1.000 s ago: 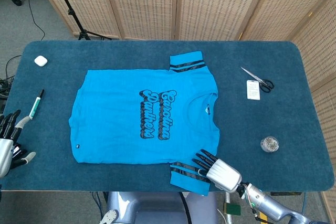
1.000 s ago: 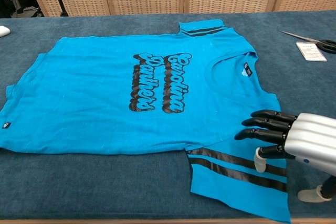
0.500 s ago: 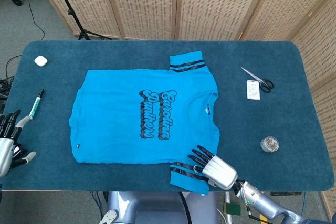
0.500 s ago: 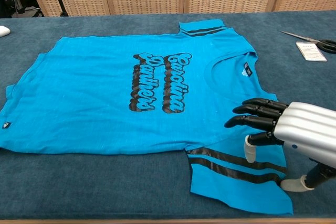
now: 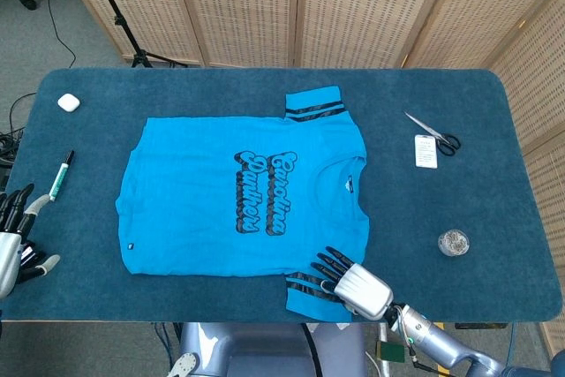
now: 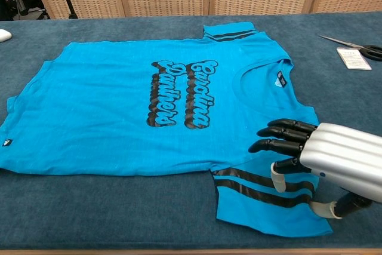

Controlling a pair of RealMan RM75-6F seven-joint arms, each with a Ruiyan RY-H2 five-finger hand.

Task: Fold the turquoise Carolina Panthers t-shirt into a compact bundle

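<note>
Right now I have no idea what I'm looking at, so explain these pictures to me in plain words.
This is a two-armed robot with human-like hands, standing at a table covered in blue carpet. One picture looks down from its head, the other looks forward from its chest. A turquoise t-shirt lies spread flat. The right hand is over the near striped sleeve, fingers apart, holding nothing. The left hand waits at the table's edge, also holding nothing. Around the shirt lie a marker, scissors, a white card, a small white case and a small clear round object.
</note>
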